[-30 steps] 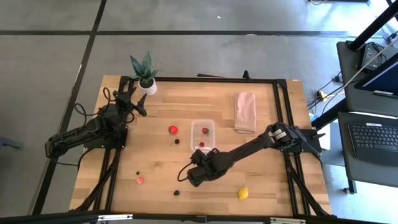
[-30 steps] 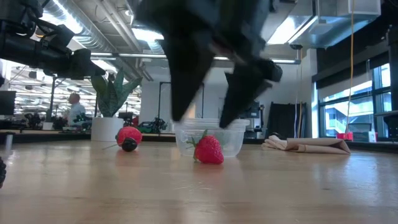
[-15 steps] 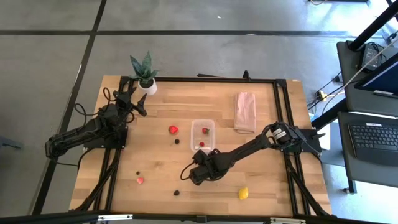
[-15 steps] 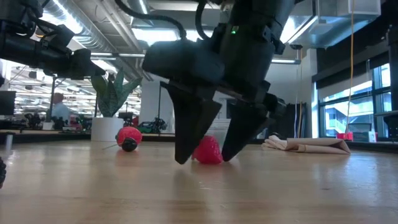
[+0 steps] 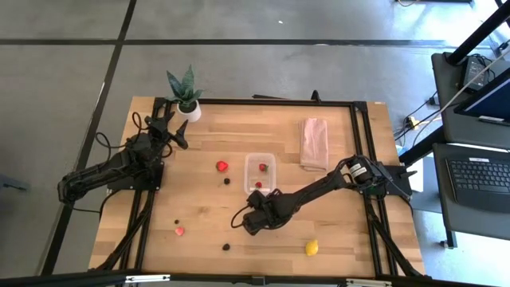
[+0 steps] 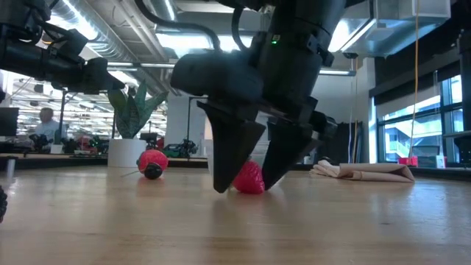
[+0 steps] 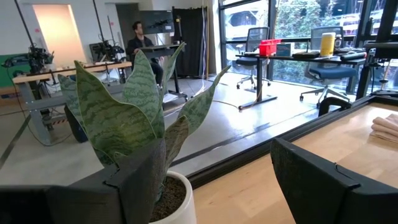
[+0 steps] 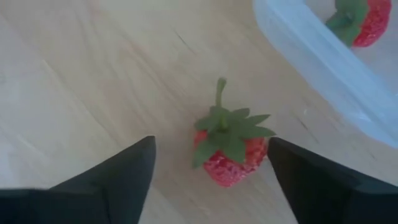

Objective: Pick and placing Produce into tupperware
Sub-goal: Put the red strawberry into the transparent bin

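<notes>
My right gripper (image 5: 256, 214) is open and low over the table, just near of the clear tupperware (image 5: 260, 172). In the right wrist view its fingers stand on either side of a red strawberry (image 8: 233, 152) that lies on the wood; in the low view its tips (image 6: 243, 188) straddle it. Two strawberries (image 5: 262, 167) lie inside the tupperware. Loose on the table are another strawberry (image 5: 221, 166), dark berries (image 5: 227, 181) (image 5: 227, 246), a pinkish piece (image 5: 179, 231) and a lemon (image 5: 311, 248). My left gripper (image 5: 171, 127) waits open by the potted plant. My right gripper comes at the strawberry from above, pointing down, with the berry resting on the table between the fingers. One finger (image 8: 311, 180) stands right at the strawberry's side (image 8: 264, 152); whether it touches, I cannot tell.
The green potted plant (image 5: 185, 96) stands at the far left corner, right in front of my left gripper (image 7: 230, 186). A pinkish flat piece (image 5: 314, 143) lies far right of the tupperware. A black frame edges the table. Bare wood lies between the scattered fruits.
My right gripper has come down toward the table and shifted slightly toward the tupperware, so that its fingertips now stand beside the strawberry at table height. The strawberry has stayed in place. The left arm has kept still.
</notes>
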Controlling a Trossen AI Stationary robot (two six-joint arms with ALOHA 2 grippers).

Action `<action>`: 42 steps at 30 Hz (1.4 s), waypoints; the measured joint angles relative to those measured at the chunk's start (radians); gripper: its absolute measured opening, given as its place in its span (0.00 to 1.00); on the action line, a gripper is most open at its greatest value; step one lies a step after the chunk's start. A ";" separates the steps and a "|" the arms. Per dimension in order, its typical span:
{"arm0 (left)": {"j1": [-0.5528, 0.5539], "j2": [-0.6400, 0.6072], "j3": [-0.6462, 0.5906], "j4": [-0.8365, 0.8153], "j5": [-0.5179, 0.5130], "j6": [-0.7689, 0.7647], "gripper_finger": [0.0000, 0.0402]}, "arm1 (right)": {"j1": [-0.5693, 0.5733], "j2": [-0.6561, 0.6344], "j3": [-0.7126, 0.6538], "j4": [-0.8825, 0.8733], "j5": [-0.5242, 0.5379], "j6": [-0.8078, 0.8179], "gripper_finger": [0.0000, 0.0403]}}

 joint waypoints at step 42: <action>0.000 0.000 0.000 0.000 0.000 -0.001 0.71 | -0.155 -0.022 0.705 -0.688 0.029 -0.335 0.36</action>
